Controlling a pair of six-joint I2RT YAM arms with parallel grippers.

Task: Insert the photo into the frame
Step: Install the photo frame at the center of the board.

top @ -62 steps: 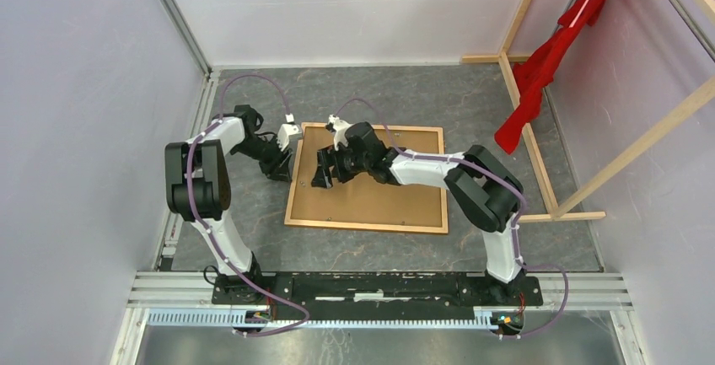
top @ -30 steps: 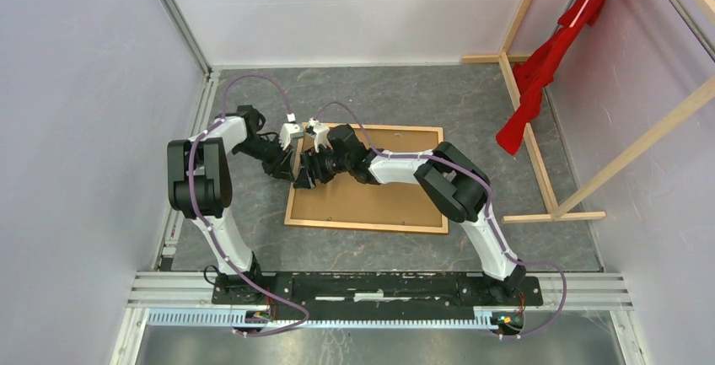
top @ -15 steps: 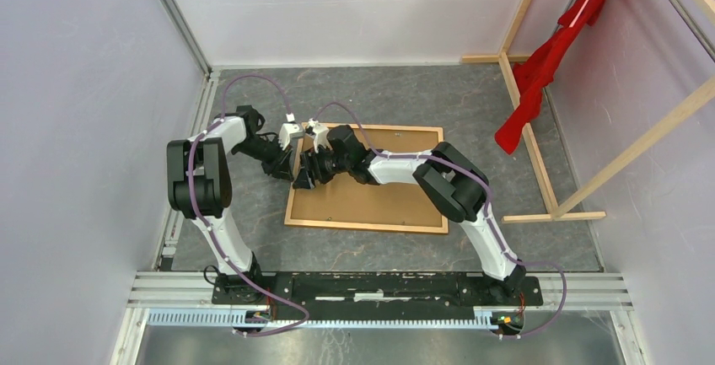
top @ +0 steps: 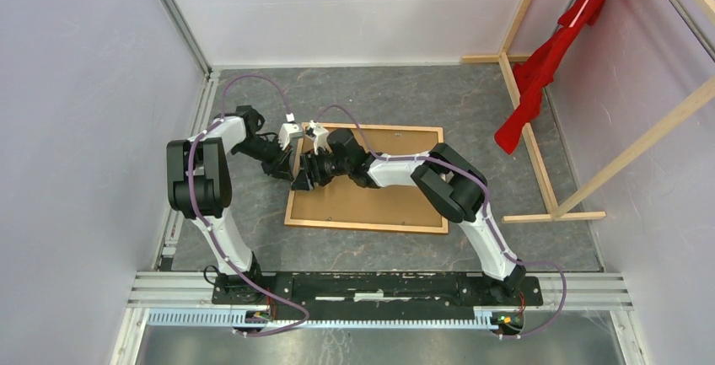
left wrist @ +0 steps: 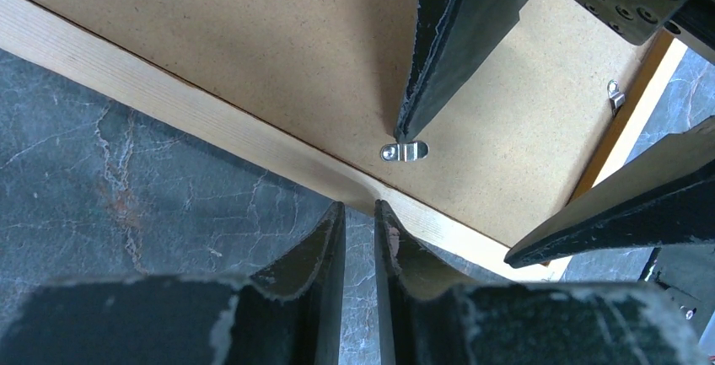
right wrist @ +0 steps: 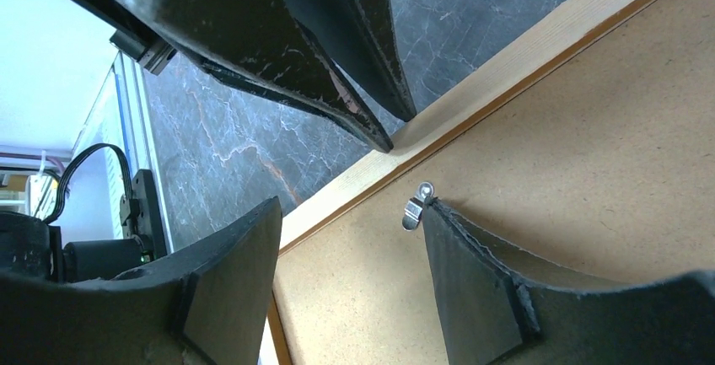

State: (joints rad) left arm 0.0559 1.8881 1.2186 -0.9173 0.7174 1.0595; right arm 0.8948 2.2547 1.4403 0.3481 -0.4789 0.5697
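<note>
Right wrist view: the right tool point(right wrist: 350, 213), spread wide and empty, is set with one finger at the metal clip point(right wrist: 416, 205), which should be swivelled gently. The nearly closed, empty left tool point(left wrist: 358, 206) is braced against the frame point(top: 367, 227), laid face-down at the centre of the counter point(top: 379, 95); the photo is unseen.

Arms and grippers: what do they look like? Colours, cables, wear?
On the left arm and right arm: white links, black joint housings, a purple cable looping along each. The left gripper and right gripper have black, tapered wedge fingers with scuffed, whitish edges.
</note>
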